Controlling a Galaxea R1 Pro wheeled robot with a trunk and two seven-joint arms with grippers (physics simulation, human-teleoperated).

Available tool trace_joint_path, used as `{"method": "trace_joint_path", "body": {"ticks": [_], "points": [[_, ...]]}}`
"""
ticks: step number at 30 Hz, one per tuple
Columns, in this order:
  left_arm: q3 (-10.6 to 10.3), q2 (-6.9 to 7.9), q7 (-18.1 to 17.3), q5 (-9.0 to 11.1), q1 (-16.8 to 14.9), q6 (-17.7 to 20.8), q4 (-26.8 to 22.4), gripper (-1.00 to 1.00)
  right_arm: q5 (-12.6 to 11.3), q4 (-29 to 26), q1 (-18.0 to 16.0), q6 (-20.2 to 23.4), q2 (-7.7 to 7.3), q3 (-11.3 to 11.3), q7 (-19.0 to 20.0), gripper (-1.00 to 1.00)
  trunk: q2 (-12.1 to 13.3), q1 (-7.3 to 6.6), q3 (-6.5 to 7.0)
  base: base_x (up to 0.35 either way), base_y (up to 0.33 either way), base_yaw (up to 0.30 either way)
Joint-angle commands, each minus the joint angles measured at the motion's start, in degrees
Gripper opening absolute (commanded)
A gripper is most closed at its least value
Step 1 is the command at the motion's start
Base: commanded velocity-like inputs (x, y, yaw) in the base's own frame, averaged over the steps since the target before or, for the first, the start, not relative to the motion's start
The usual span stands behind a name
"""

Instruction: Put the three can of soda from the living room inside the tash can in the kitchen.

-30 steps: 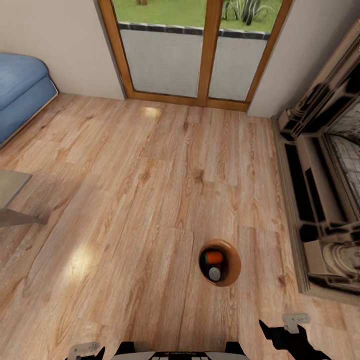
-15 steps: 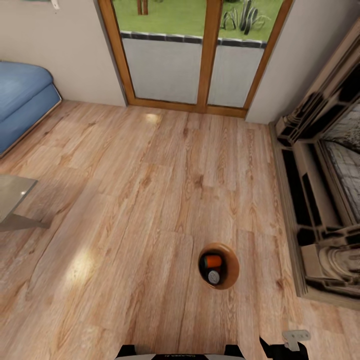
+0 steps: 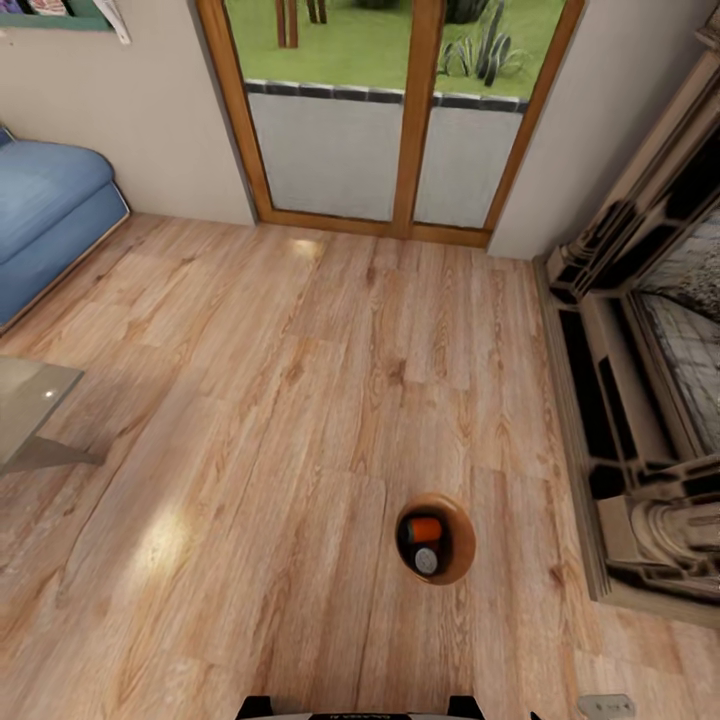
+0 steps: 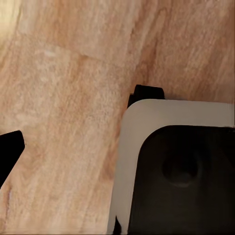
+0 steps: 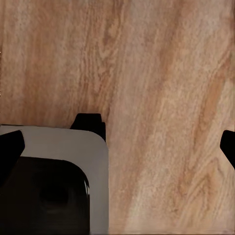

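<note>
Trash can: the tash can (image 3: 436,538), round and copper-brown, stands upright on the wood plank floor (image 3: 300,380) at about 5 o'clock in the head view, just ahead of the robot base (image 3: 355,712)
Cans: 2 cans lie inside the bin; an orange can (image 3: 428,528) toward 12 o'clock and a second can (image 3: 427,561) showing its silver top toward 6 o'clock, the 2 touching or nearly so; the second can's body colour cannot be told
Sofa: a blue sofa (image 3: 45,225) sits at 9 to 10 o'clock against the wall
Table: a corner of a grey table (image 3: 25,410) shows at 9 o'clock
Doors: glass garden doors (image 3: 390,110) in a wooden frame stand at 12 o'clock
Fireplace: the fireplace (image 3: 650,400) runs along 3 o'clock
Left hand: 1 dark fingertip (image 4: 9,152) shows over the floor beside the base's pale corner; whether it is wide or narrow cannot be told
Right hand: (image 5: 117,149) spread wide, its 2 dark tips at opposite edges of the right wrist view, with nothing between them but floor and the base's pale corner
</note>
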Motion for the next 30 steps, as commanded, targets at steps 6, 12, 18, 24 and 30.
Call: {"method": "trace_joint_path", "body": {"ticks": [6, 12, 18, 24, 30], "points": [[0.1, 0.01, 0.0, 0.1, 0.0, -1.7, 2.2, 1.00, 0.0, 3.8, 0.0, -3.1, -0.34, 0.0, 0.0, 1.00, 2.4, -1.32, 1.65, 0.000, 0.000, 0.000], [0.0, 0.01, 0.0, 0.1, 0.0, -2.1, 2.6, 1.00, 0.0, 10.1, 0.0, -11.6, -0.60, -0.1, -0.8, 1.00, 4.8, -2.64, 3.29, 0.000, 0.000, 0.000], [0.0, 0.01, 0.0, 0.0, 0.0, -2.4, 2.8, 1.00, 0.1, 13.2, -0.1, -14.2, -0.74, -0.1, -2.1, 1.00, 7.2, -3.96, 4.93, 0.000, 0.000, 0.000], [0.0, 0.01, 0.0, 0.0, 0.0, -2.9, 3.0, 1.00, 0.1, 15.9, -0.1, -15.1, -0.82, 0.0, -2.6, 1.00, 9.6, -5.28, 6.57, 0.000, 0.000, 0.000], [0.0, 0.01, 0.1, 0.0, 0.0, -4.1, 3.7, 1.00, 0.1, 21.5, -0.2, -16.0, -2.14, 0.0, -2.7, 1.00, 12.0, -6.59, 8.21, 0.000, 0.000, 0.000]]}}
